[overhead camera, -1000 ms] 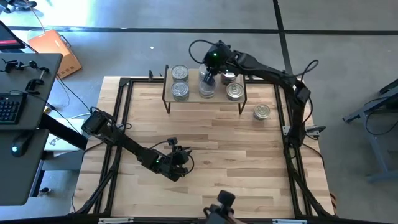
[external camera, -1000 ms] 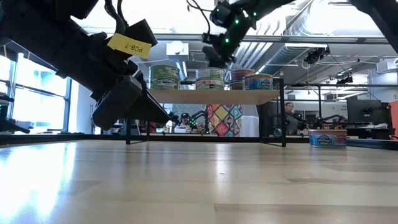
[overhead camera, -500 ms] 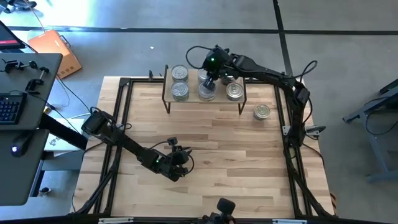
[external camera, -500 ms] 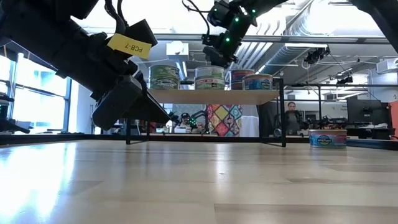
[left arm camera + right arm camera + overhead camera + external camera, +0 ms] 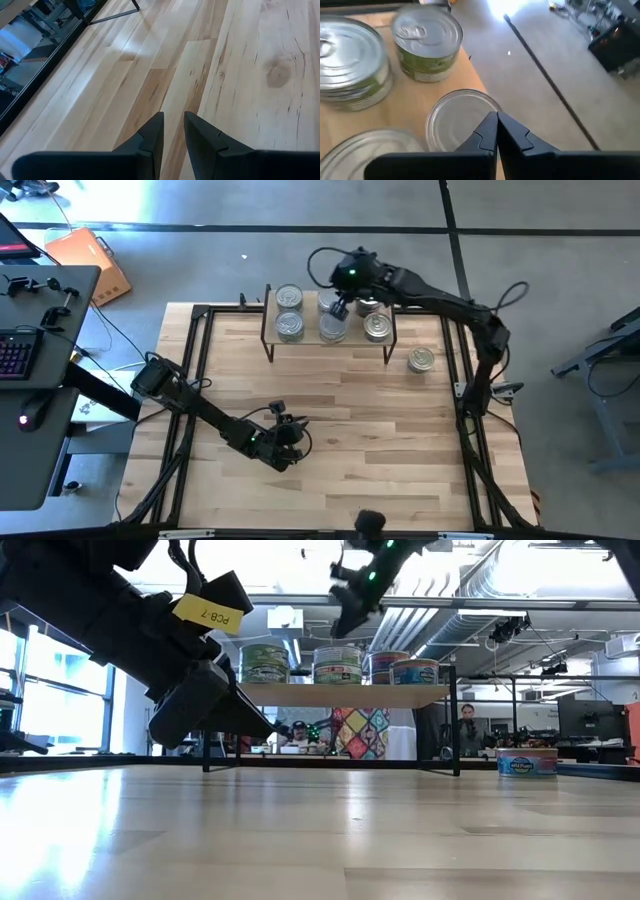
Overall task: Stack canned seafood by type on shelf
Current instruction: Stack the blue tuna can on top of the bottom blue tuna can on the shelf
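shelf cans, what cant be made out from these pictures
- How many cans sit on the shelf: in the high view the right gripper covers the middle ones; in the low view the front cans hide any behind.
- Whether any are stacked: unclear from above.
- Label print on the lone can on the table: too small in the low view.
- Right wrist view: two cans cut by the edge.

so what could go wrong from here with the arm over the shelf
The right gripper, shut and empty, hangs just above the middle tin on the shelf. A careless sideways or downward move could knock that tin or its neighbours, which sit close together, and one near the edge might slide off. One tin sits on the table beside the shelf leg, so reaching for it risks bumping the shelf. The left gripper waits low over the table.
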`<action>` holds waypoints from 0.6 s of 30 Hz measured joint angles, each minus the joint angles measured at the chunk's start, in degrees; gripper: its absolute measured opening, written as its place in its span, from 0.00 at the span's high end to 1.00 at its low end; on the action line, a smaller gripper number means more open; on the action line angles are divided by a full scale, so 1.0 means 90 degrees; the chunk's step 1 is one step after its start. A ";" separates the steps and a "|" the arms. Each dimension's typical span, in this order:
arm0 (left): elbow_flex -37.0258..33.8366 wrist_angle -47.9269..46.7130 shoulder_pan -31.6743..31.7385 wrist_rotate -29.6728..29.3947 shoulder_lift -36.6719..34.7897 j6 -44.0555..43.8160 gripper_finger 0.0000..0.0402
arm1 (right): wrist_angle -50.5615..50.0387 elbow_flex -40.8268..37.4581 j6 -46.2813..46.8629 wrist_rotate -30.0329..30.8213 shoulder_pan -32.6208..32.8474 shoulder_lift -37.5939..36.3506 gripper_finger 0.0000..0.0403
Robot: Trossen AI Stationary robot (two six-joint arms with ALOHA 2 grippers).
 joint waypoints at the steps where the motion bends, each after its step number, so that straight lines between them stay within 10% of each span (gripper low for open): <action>1: 0.0000 0.0000 0.0000 0.0001 0.0000 -0.0015 0.83 | -0.0103 0.0002 -0.0054 -0.0023 0.0047 -0.0134 1.00; 11: 0.0000 0.0011 -0.0100 -0.0009 0.0000 -0.0029 0.83 | -0.2738 -0.0042 -0.0642 -0.1709 0.1271 -0.1141 1.00; 18: 0.0000 0.0035 -0.0101 -0.0014 0.0000 -0.0103 0.83 | -0.1738 -0.2827 -0.0029 -0.1746 0.2425 -0.2455 1.00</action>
